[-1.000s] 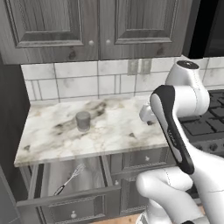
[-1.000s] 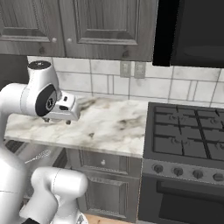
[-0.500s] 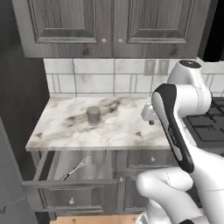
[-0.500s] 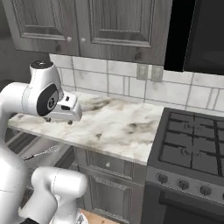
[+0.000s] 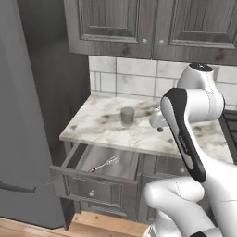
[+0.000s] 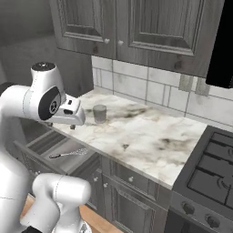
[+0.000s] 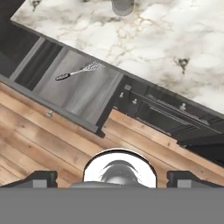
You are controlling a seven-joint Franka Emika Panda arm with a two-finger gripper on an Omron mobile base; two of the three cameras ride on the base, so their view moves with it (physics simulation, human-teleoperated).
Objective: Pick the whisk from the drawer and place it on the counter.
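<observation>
The drawer (image 5: 88,187) stands pulled open under the counter's left end. The whisk (image 5: 105,163) lies flat on its pale floor, wire head toward the counter, dark handle toward the front. From the other side the whisk (image 6: 68,154) lies slantwise in the drawer (image 6: 32,152). My gripper (image 6: 61,125) hangs open and empty in front of the counter (image 6: 145,136) edge, to the right of the drawer and well above the whisk. In the hand view the whisk (image 7: 78,71) shows far below in the drawer (image 7: 83,94), with my fingertips (image 7: 41,178) spread wide.
A short grey cup (image 5: 127,115) stands on the counter near the tiled wall. The black stovetop (image 6: 209,177) lies to the right. Dark upper cabinets (image 5: 139,23) hang overhead, and a tall grey panel (image 5: 23,115) stands left of the drawer. Wooden floor (image 7: 52,140) lies below.
The whole picture has shifted because the base has turned left, bringing the open drawer and whisk more to the middle. The gripper stays open in front of the counter edge.
</observation>
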